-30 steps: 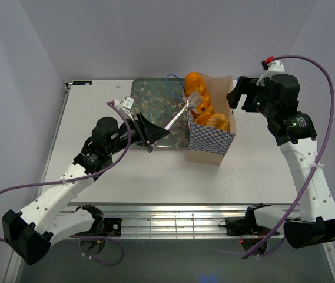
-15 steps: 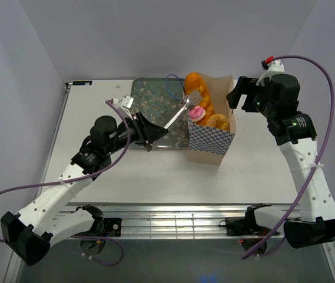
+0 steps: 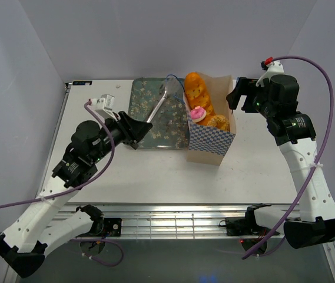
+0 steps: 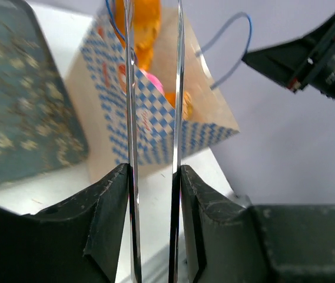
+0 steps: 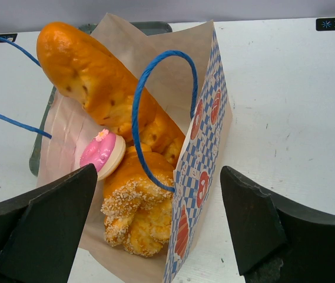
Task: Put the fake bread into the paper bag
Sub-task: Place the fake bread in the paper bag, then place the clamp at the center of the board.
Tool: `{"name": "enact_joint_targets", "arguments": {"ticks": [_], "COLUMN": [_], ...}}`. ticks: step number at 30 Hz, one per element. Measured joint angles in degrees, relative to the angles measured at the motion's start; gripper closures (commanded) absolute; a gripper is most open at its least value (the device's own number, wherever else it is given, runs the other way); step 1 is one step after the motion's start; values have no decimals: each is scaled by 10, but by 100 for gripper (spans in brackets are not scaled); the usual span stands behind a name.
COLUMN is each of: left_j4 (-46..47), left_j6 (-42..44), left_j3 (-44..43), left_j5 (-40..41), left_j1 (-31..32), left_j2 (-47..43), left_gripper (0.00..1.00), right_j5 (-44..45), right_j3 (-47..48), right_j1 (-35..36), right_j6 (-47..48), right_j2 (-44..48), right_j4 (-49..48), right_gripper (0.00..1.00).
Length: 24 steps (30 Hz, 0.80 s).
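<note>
Bread [image 5: 96,76] sits inside the bag [image 5: 205,118], so it looks basically done. Left gripper [image 3: 146,124] hovers over the tray [image 3: 141,94], jaws slightly apart, holding metal tongs. Right gripper [image 3: 236,94] gapes wide beside the bag. Next I'd just back both arms off.

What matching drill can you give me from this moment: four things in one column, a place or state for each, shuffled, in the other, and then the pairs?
Things
1. baguette
2. cupcake
3. tray
4. left hand

Places or states
A. pink-topped, inside the paper bag beside the seeded pastry
B. flat on the table, left of the bag in the top view
C. sticking out of the bag's top
D. part open, holding metal tongs, over the tray

Pairs: 1-C, 2-A, 3-B, 4-D
</note>
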State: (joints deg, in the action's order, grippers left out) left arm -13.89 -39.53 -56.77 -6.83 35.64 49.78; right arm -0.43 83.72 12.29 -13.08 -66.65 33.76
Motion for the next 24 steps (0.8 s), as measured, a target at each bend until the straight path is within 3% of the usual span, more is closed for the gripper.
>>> {"name": "enact_joint_targets", "arguments": {"ticks": [5, 13, 24], "left_j4": [-46, -88, -179], "left_j6": [91, 181, 133], "left_j3": [-36, 0, 115], "left_j5": [139, 352, 525], "left_j1": [0, 0, 0], "left_j2": [-62, -154, -29], "left_gripper": [52, 54, 53], "right_j5": [0, -7, -24], "right_j3": [-2, -7, -40], "right_j1": [0, 0, 0], "right_j6": [0, 0, 0], "right_j2": [2, 6, 9], "right_j4": [0, -5, -18], "right_gripper": [9, 9, 9]}}
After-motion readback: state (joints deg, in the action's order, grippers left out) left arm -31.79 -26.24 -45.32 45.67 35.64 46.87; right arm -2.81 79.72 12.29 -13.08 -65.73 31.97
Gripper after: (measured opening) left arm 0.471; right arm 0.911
